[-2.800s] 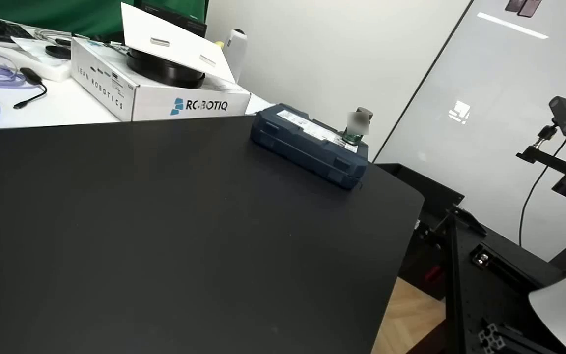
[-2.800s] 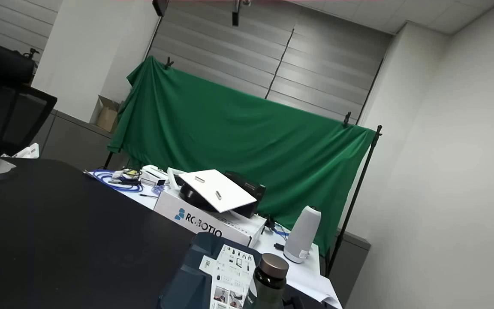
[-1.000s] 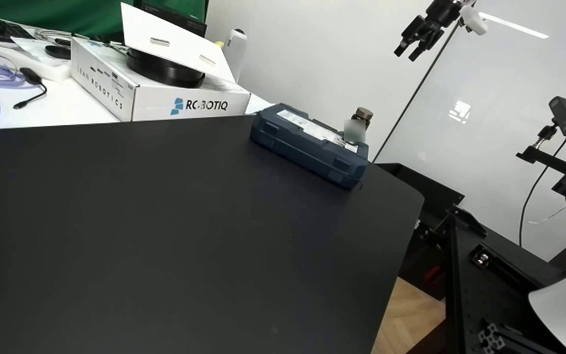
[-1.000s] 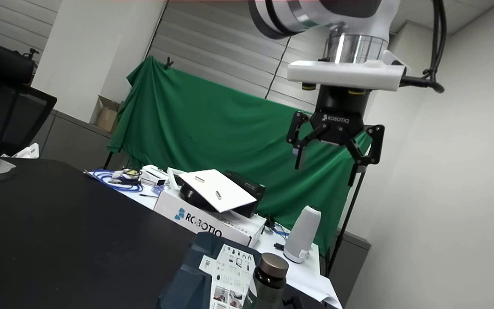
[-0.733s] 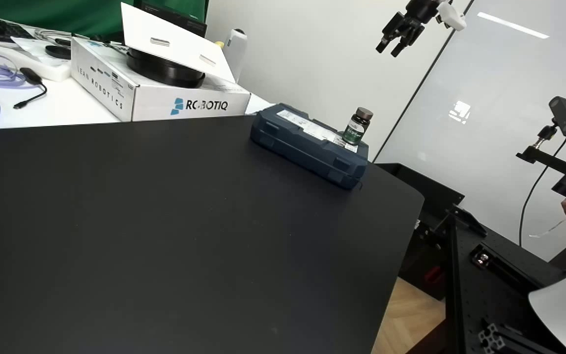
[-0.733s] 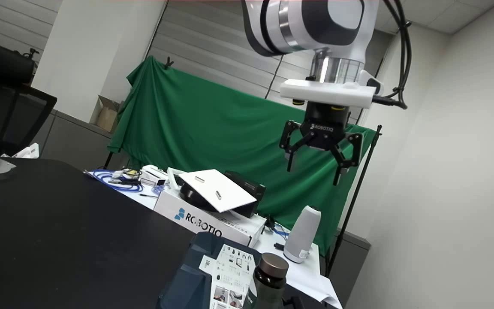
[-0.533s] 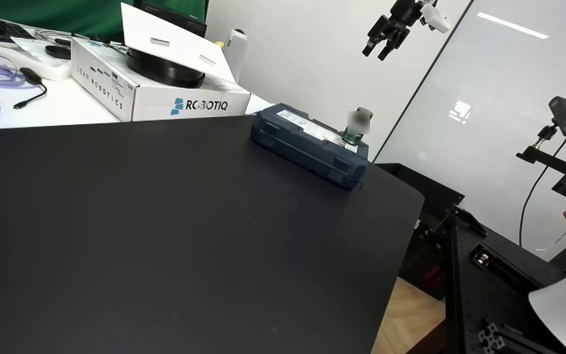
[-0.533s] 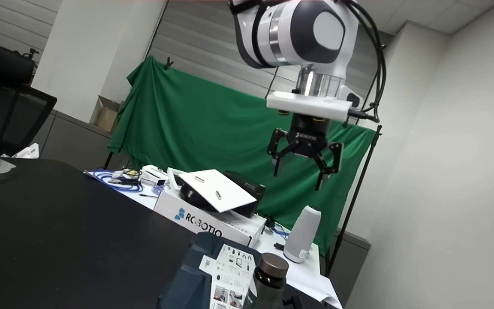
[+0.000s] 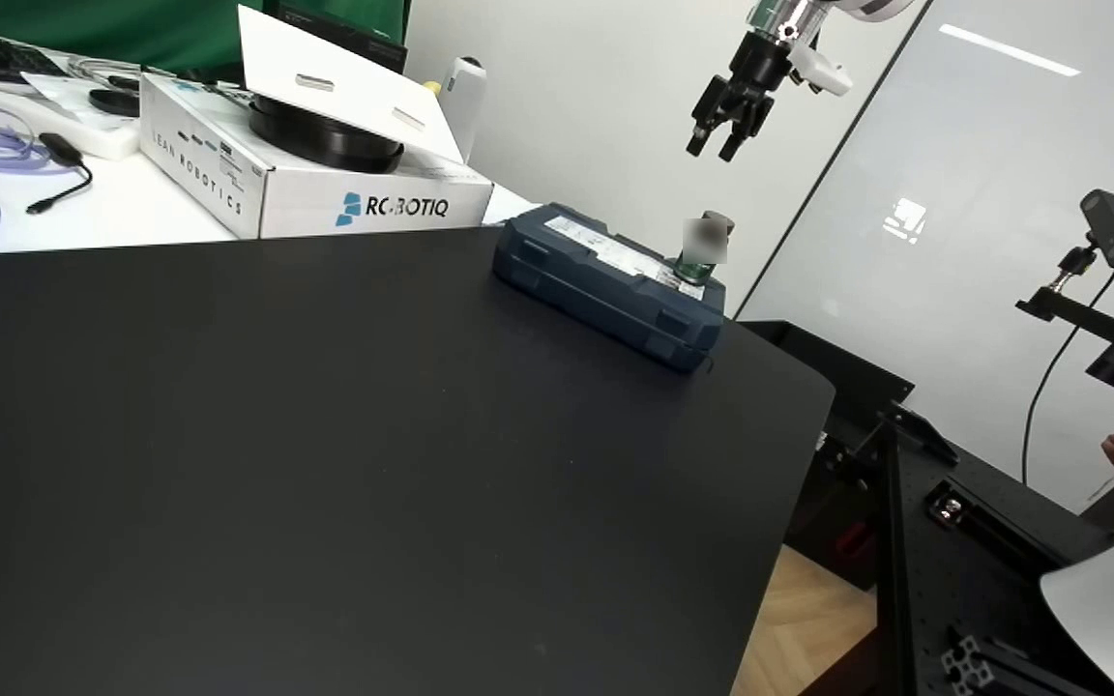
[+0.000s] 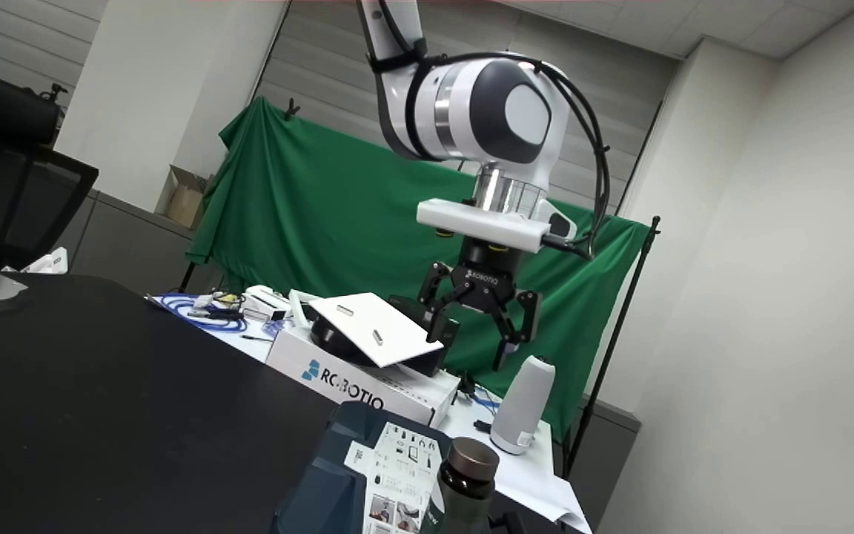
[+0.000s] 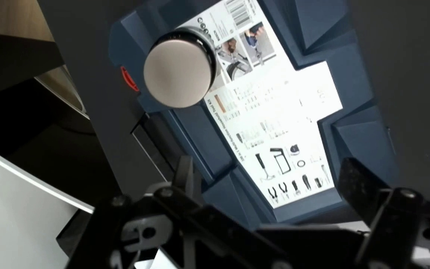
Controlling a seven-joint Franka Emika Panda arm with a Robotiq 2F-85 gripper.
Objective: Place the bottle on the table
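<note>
Now you have the fingers (image 10: 500,356) wide above the case (image 9: 609,288) where the bottle (image 10: 465,489) stands; likely light, stiff and slick, it's best gripped around its sides, below the cap (image 11: 177,74).

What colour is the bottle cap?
The bottle cap is greyish brown, showing best in an exterior view; it looks paler in the wrist view.
</note>
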